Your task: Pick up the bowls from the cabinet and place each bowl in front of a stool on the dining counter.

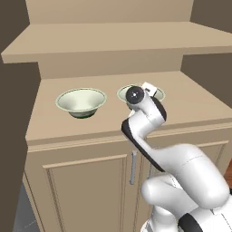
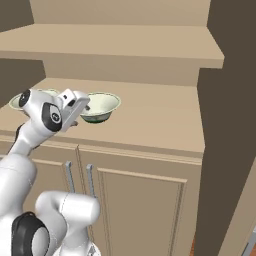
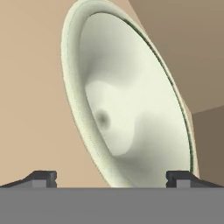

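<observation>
Cabinet (image 1: 113,129) niche, two bowls apart, open tool (image 3: 111,177) over right bowl (image 3: 127,105)

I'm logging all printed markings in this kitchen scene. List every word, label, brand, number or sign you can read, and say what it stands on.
None: no readable text anywhere. The two bowls, the cabinet with its door handles, and the open gripper are all plain, with no lettering or signs.

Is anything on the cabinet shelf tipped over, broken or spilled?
Nothing stands out. Both pale cream-green flared bowls, one and the other, stand upright and whole on the beige wood cabinet. The open gripper faces one.
</observation>
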Robot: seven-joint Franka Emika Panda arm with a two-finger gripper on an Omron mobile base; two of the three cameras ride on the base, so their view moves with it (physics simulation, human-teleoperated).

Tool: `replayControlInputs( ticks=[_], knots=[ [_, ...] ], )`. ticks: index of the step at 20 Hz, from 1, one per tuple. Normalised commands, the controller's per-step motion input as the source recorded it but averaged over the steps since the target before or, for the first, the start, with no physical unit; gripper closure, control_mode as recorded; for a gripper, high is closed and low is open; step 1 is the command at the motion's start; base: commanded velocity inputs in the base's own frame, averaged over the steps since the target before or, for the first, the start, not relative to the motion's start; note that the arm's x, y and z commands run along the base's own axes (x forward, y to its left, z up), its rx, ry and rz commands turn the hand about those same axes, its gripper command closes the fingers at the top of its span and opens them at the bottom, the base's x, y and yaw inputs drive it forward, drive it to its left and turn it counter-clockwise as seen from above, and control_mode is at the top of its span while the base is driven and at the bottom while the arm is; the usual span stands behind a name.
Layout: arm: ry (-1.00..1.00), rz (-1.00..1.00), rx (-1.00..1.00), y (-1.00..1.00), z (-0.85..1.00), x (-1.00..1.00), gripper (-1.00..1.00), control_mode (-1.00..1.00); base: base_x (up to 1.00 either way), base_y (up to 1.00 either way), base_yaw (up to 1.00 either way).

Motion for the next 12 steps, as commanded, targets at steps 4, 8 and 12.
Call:
replayControlInputs(
  ticks=[4, 8, 12],
  knots=[
    [0.01, 0.05, 0.00, 0.00, -0.19, 0.36, -1.00, -1.00, 0.00, 0.00, 0.00],
    [0.01, 0.04, 0.00, 0.00, -0.12, 0.31, -1.00, -1.00, 0.00, 0.00, 0.00],
    [0.00, 0.03, 0.00, 0.00, -0.01, 0.15, -1.00, -1.00, 0.00, 0.00, 0.00]
  ],
)
